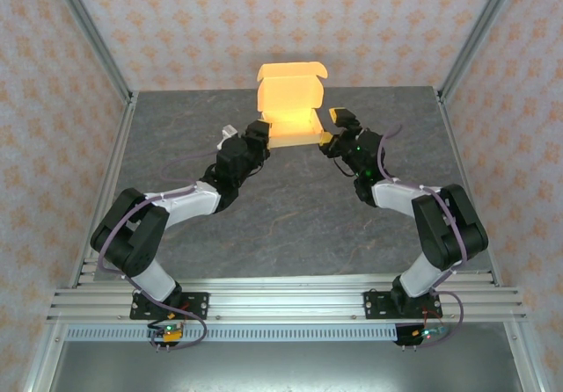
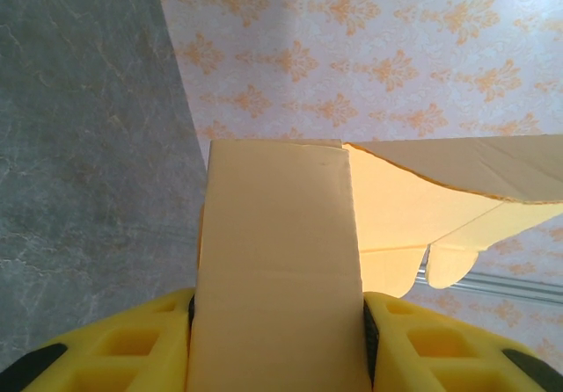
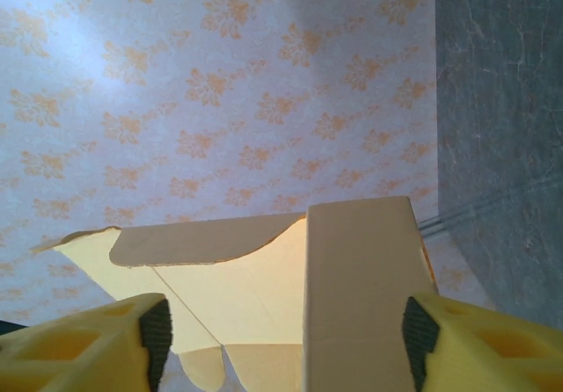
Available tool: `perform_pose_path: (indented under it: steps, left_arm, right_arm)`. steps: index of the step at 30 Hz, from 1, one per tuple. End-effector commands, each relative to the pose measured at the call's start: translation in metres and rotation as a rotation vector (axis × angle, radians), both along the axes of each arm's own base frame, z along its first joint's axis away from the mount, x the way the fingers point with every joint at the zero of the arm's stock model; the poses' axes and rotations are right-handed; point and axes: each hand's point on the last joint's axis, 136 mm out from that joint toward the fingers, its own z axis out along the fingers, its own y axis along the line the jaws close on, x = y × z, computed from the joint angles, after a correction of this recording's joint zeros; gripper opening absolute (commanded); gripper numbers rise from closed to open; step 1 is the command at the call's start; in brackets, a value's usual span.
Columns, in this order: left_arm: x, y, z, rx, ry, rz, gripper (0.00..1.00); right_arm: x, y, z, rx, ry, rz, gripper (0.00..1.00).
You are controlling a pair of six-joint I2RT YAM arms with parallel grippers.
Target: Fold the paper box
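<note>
The left claw (image 1: 260,132) is clamped on the left side wall of the paper box (image 1: 290,100), which is held half-formed in the air above the far middle of the tabletop (image 1: 290,216), with its lid flap upright and its tray open. The right claw (image 1: 332,126) straddles the right side wall with its jaws apart, the panel lying against one jaw with a gap to the other. The step in hand looks like squaring up the side walls; next the right claw likely needs to close on its wall so both sides fold in evenly.
</note>
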Motion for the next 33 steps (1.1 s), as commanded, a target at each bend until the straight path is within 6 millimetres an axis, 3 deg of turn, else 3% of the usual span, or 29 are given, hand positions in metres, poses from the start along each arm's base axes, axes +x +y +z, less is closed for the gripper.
perform_pose_path:
  steps: [1, 15, 22, 29, 33]
  left_arm:
    - [-0.004, -0.005, 0.018, -0.045, -0.045, -0.023, 0.26]
    - [-0.004, -0.007, 0.021, -0.055, -0.051, -0.03, 0.27]
    - [-0.004, -0.004, 0.025, -0.061, -0.065, -0.017, 0.27]
    - [-0.006, 0.007, 0.028, -0.068, -0.086, 0.032, 0.27]
    - [-0.007, 0.005, 0.028, -0.057, -0.08, 0.02, 0.27]
  right_arm:
    - [-0.003, 0.015, 0.031, 0.046, -0.09, 0.055, 0.65]
    - [0.002, 0.039, 0.019, -0.01, -0.083, 0.15, 0.58]
    - [0.001, 0.042, 0.008, -0.048, -0.06, 0.161, 0.66]
    - [-0.007, 0.042, -0.024, -0.217, 0.065, 0.184, 0.75]
    - [-0.009, 0.04, -0.015, -0.241, 0.028, 0.177, 0.77]
